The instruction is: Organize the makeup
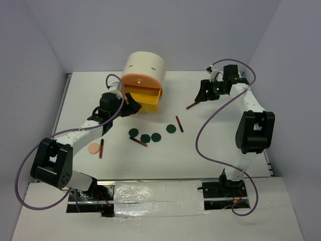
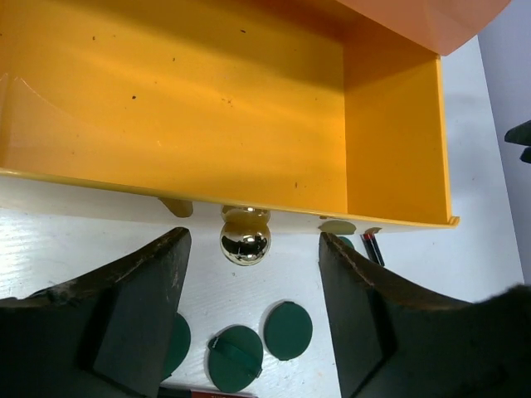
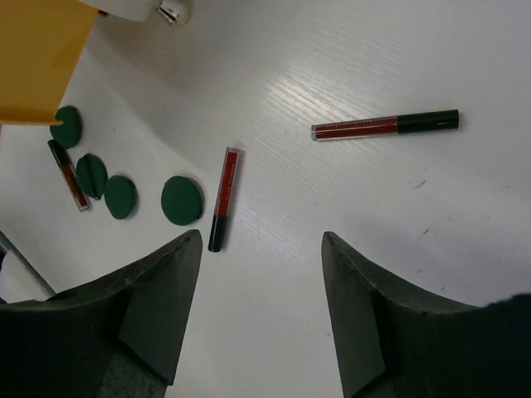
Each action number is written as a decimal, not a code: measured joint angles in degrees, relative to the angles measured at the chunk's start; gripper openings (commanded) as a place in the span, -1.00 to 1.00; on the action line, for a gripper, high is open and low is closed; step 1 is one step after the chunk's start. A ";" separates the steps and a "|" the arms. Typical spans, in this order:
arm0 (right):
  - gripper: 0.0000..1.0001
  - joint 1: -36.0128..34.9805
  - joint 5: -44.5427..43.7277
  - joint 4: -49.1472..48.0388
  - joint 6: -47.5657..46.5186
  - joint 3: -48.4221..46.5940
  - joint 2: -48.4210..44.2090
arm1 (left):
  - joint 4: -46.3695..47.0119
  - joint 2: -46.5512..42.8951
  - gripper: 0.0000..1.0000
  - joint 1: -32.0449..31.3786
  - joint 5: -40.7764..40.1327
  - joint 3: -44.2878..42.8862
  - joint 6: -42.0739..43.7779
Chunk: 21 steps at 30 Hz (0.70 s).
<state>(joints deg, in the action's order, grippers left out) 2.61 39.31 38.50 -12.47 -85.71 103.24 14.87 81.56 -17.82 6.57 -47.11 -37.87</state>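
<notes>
From above, the yellow drawer (image 1: 146, 96) is seen open by the desk's far edge, with the makeup (image 1: 171, 128) — green discs (image 1: 145, 137), a peach puff (image 1: 94, 148) — scattered mid-desk. At the left wrist, the left gripper (image 2: 253, 249) is spread wide and empty, astride the knob (image 2: 244, 236) without touching it. At the right wrist, the right gripper (image 3: 261, 236) is open and empty over a red stick (image 3: 383, 125). Loading is judged the step in hand — descent and closure on that stick are called for.

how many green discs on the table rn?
4. Left disc, second disc and third disc bunch in front of the yellow drawer; fourth disc lies apart to their right, beside a red stick. None looks hidden.
</notes>
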 measured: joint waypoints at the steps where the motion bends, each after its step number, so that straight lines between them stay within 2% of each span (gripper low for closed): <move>1: 0.39 -0.15 -0.74 -0.11 1.03 0.00 0.00 | 0.00 0.00 0.56 0.00 0.00 0.00 -0.07; 4: 0.53 -0.59 -2.56 -0.50 4.39 0.00 0.15 | -0.02 0.00 0.63 0.00 0.00 -0.02 -0.07; 6: 0.75 -0.83 -4.04 -0.98 7.06 -0.02 0.44 | -0.22 -0.20 0.70 0.00 -0.02 -0.02 0.02; 7: 0.97 -0.94 -4.72 -1.16 7.85 -0.11 0.66 | -0.48 -0.50 0.71 0.00 0.00 -0.02 0.11; 16: 0.99 -1.90 -11.52 -2.05 12.39 -1.99 4.13 | -7.04 -10.38 0.90 0.00 -1.64 -0.20 3.17; 21: 0.99 -4.37 -22.40 -2.75 19.39 -4.24 5.86 | -11.32 -18.64 0.95 0.02 -4.87 0.50 3.89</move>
<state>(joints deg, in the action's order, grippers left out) -1.76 16.91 35.75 6.92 -89.95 109.10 3.55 62.92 -17.80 1.69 -46.61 -33.98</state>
